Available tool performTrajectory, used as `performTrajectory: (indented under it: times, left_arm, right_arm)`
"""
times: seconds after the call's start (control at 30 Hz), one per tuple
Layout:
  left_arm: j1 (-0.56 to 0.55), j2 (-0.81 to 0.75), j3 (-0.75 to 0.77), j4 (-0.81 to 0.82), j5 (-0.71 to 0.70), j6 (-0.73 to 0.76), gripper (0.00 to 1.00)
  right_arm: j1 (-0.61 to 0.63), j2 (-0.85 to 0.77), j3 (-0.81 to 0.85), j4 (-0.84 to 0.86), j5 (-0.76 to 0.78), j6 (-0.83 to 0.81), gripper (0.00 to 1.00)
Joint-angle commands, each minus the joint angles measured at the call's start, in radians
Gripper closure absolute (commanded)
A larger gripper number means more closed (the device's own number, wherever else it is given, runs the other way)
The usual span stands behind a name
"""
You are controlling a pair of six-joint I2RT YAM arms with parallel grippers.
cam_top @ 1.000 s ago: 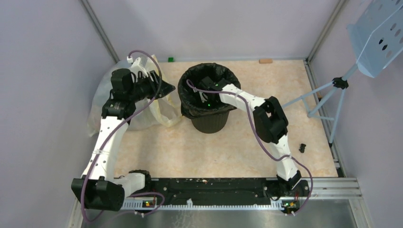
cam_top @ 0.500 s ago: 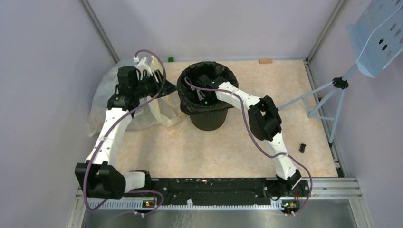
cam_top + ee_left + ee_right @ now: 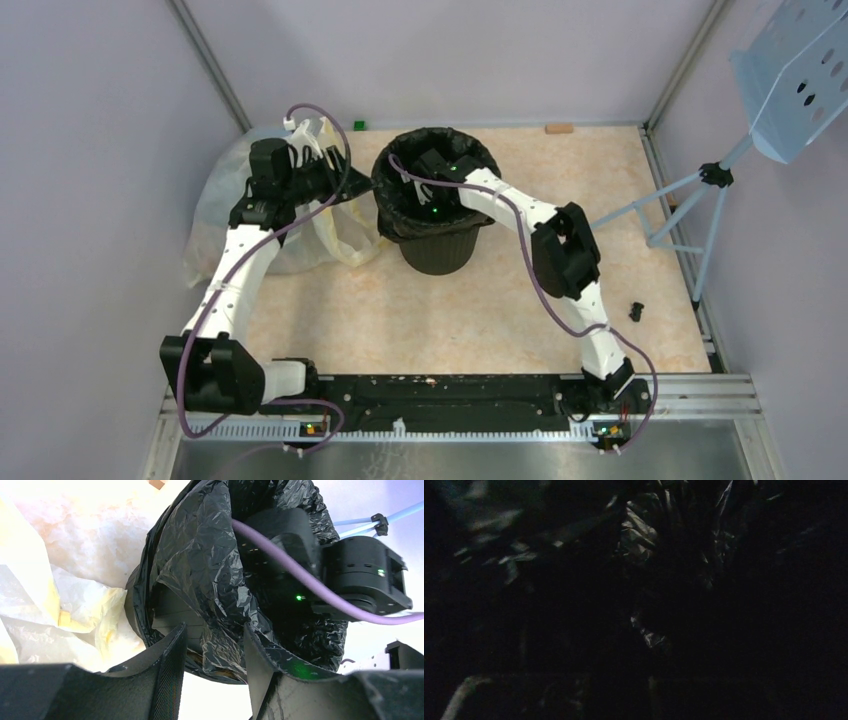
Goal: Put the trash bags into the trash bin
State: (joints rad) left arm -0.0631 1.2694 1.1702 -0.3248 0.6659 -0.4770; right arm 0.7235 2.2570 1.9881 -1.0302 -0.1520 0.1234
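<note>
The left arm [image 3: 235, 280] rises from its base at the near left corner of the desk, bends at a black joint [image 3: 212, 372] low by the base, and slants away and slightly inward to its wrist [image 3: 268, 170]. From there the left gripper [image 3: 342, 186] turns to point toward the right, roughly level; its two black fingers [image 3: 167, 667] stand parted with a clear gap between them. The right arm [image 3: 592, 335] climbs from the near right corner to a black elbow [image 3: 568, 255], then its white forearm [image 3: 500, 200] stretches far and leftward. The right gripper [image 3: 432, 200] dips downward from the wrist with its fingers closed together; its own camera sees almost only darkness.
</note>
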Motion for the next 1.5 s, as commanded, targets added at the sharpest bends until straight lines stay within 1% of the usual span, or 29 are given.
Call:
performTrajectory:
  times: [0.0,0.2,0.43,0.5,0.63,0.7,0.77,0.83,0.9,0.97,1.07,1.13,1.17,1.23,1.37,1.47]
  left_arm:
    - [0.005,0.010,-0.018,0.055,0.020,-0.002,0.50]
    - [0.005,0.010,-0.028,0.053,0.020,0.003,0.50]
    - [0.005,0.002,-0.020,0.031,0.014,0.019,0.50]
    - [0.004,-0.005,-0.015,0.016,0.007,0.025,0.49]
    - [0.005,-0.032,0.002,-0.023,-0.020,0.045,0.46]
    - [0.005,-0.051,0.009,-0.050,-0.036,0.060,0.43]
    - [0.005,-0.083,0.008,-0.081,-0.060,0.072,0.39]
    - [0.005,-0.114,0.002,-0.103,-0.077,0.085,0.34]
    - [0.005,-0.146,-0.008,-0.126,-0.089,0.099,0.30]
    - [0.005,-0.178,-0.018,-0.147,-0.105,0.114,0.25]
    - [0.005,-0.236,-0.052,-0.170,-0.145,0.129,0.16]
    - [0.005,-0.280,-0.074,-0.186,-0.196,0.133,0.04]
    - [0.005,-0.302,-0.086,-0.193,-0.214,0.134,0.02]
    - [0.005,-0.345,-0.115,-0.194,-0.237,0.131,0.01]
    - [0.004,-0.442,-0.188,-0.176,-0.252,0.102,0.01]
    - [0.005,-0.508,-0.243,-0.150,-0.248,0.086,0.01]
  right_arm:
    - [-0.009,-0.128,0.075,0.008,0.008,0.000,1.00]
    - [-0.008,-0.140,0.146,-0.045,0.021,0.001,1.00]
    - [-0.009,-0.220,0.269,-0.074,0.068,0.008,1.00]
    - [-0.011,-0.243,0.315,-0.087,0.093,0.008,0.96]
    - [-0.023,-0.306,0.339,-0.091,0.119,0.004,0.82]
    - [-0.029,-0.354,0.327,-0.079,0.145,0.001,0.69]
    - [-0.036,-0.399,0.307,-0.062,0.192,0.001,0.52]
    - [-0.046,-0.446,0.277,-0.036,0.233,0.004,0.40]
    - [-0.067,-0.494,0.229,-0.002,0.269,0.009,0.31]
    - [-0.092,-0.529,0.193,0.016,0.286,0.014,0.26]
    - [-0.138,-0.543,0.160,0.026,0.266,0.023,0.25]
    - [-0.153,-0.532,0.148,0.022,0.255,0.023,0.26]
    - [-0.158,-0.524,0.142,0.020,0.253,0.024,0.26]
    - [-0.163,-0.502,0.132,0.018,0.252,0.024,0.30]
    - [-0.169,-0.447,0.121,0.016,0.252,0.032,0.41]
    - [-0.173,-0.413,0.114,0.019,0.251,0.035,0.45]
